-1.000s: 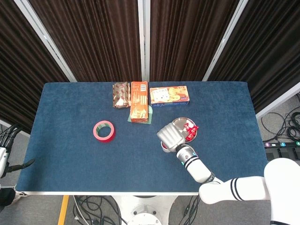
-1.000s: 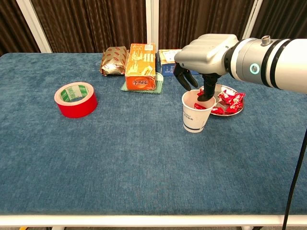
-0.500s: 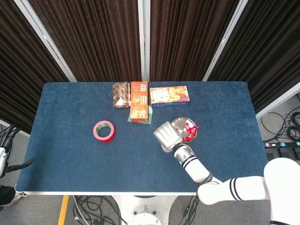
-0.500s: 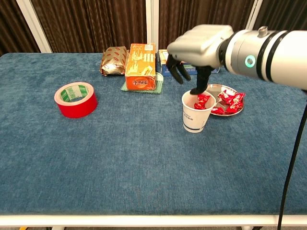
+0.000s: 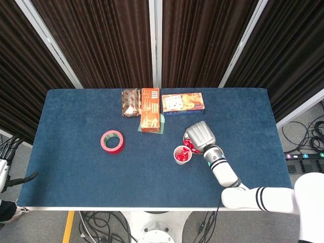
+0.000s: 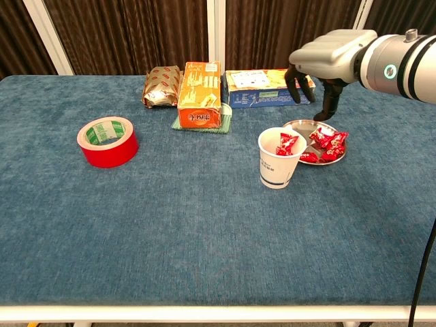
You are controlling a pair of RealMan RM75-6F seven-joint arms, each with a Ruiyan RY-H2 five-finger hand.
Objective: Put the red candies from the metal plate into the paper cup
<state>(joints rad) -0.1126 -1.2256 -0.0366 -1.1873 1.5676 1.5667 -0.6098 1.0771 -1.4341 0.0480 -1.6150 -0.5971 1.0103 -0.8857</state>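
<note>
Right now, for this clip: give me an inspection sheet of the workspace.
Surface: blue cloth table.
Job's things: paper cup upright, a red candy inside; metal plate beside it with red candies.
Clutter: red tape roll, orange box, brown packet, flat box.
Hands: right hand above the plate, holding nothing; left hand off the table's edge.
Cables: on the floor.
Surroundings: dark curtains.

1. A red tape roll (image 6: 107, 141) lies flat on the blue surface (image 6: 170, 231).
2. At the back stand a brown packet (image 6: 161, 86), an orange box (image 6: 200, 103) on a green cloth (image 6: 225, 122), and a flat snack box (image 6: 262, 87).
</note>
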